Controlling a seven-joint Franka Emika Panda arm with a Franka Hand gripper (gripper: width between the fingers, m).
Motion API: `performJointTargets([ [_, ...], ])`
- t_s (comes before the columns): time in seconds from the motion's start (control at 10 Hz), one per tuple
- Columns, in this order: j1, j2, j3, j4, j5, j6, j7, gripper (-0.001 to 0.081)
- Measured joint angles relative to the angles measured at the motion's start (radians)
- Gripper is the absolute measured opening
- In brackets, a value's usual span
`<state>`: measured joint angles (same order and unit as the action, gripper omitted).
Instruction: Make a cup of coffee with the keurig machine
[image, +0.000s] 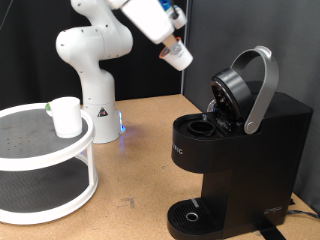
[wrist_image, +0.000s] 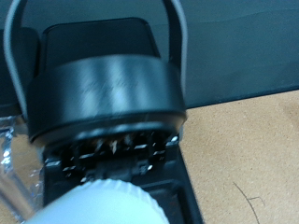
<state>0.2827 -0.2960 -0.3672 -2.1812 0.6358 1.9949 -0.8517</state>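
Black plastic: the keurig machine (image: 235, 150) is the landmark here, standing on the tan wooden surface (image: 140, 150) with its head tipped up and back.
Lid handle: the grey-silver arched handle (image: 262, 88) is raised, so the pod chamber (image: 200, 126) below the head lies open.
Drip tray: a tray with rounded front corners sits at the foot of the machine.
Writing: pale lettering shows on the front of the machine's body and a faint script on the raised head in the wrist view, both too blurred to read.
End effector (image: 172, 42): it hangs up and toward the exterior view's left of the machine's raised head, above the open chamber; I cannot tell how far apart its fingers are.
Pod (image: 179, 54): a small white pod with a brown top sits at the tip of the end effector; in the wrist view its white dome (wrist_image: 103, 205) fills the near edge, just before the machine's open head (wrist_image: 107, 103).
Cup of coffee (image: 66, 116): it stands upright on the upper tier of the white round shelf (image: 25, 150), well apart from the machine toward the exterior view's left.
Arm base (image: 98, 120): white, behind the shelf, left of the machine.
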Motion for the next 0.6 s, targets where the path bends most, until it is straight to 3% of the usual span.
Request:
performJointTargets([
  [0.2, 0.006, 0.058, 0.015, 0.063, 0.0, 0.0, 0.022, 0.0428],
  [0.6, 0.005, 0.059, 0.015, 0.038, -0.018, -0.02, 0.006, 0.0428],
])
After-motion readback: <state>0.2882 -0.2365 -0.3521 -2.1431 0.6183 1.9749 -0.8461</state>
